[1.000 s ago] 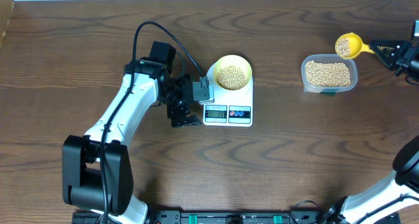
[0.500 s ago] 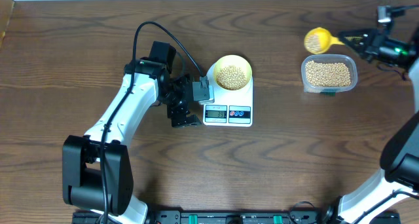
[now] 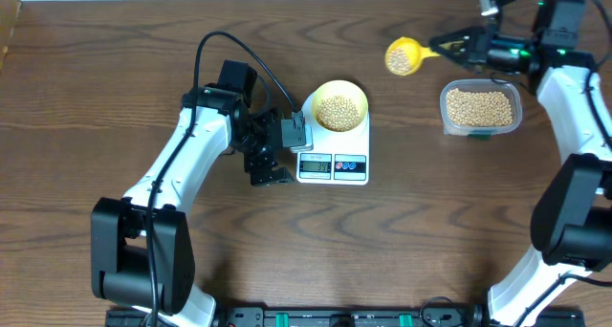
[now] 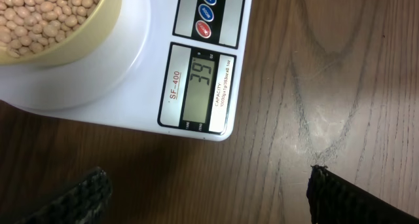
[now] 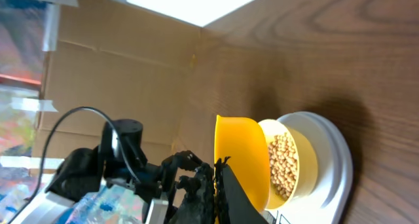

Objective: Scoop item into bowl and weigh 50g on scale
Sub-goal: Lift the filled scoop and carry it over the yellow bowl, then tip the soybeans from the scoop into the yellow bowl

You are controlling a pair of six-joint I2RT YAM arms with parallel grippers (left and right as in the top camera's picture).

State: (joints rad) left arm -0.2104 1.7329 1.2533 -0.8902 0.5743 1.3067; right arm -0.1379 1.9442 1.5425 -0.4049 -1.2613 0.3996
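Two grippers noted over the brown tabletop (image 3: 430, 231). Found the left gripper (image 3: 285, 155) nearest, fingers spread wide, gripping nothing, low and just beside the left edge of the scale (image 3: 333, 164). Read 39 on the display (image 4: 200, 88), with three round buttons (image 4: 205, 13) next to it. Saw the pale yellow bowl (image 3: 363, 99) sitting on the scale's round platform (image 4: 85, 86), partly filled with tan beans (image 3: 338, 110). Spotted, farther right, the clear container (image 3: 445, 107) holding more beans, well apart from the scale. Found the right gripper (image 3: 459, 48) farthest back, closed on the handle of the yellow scoop (image 3: 404, 55), cup held above bare tabletop between bowl and container. Could tell that the scoop carried beans.
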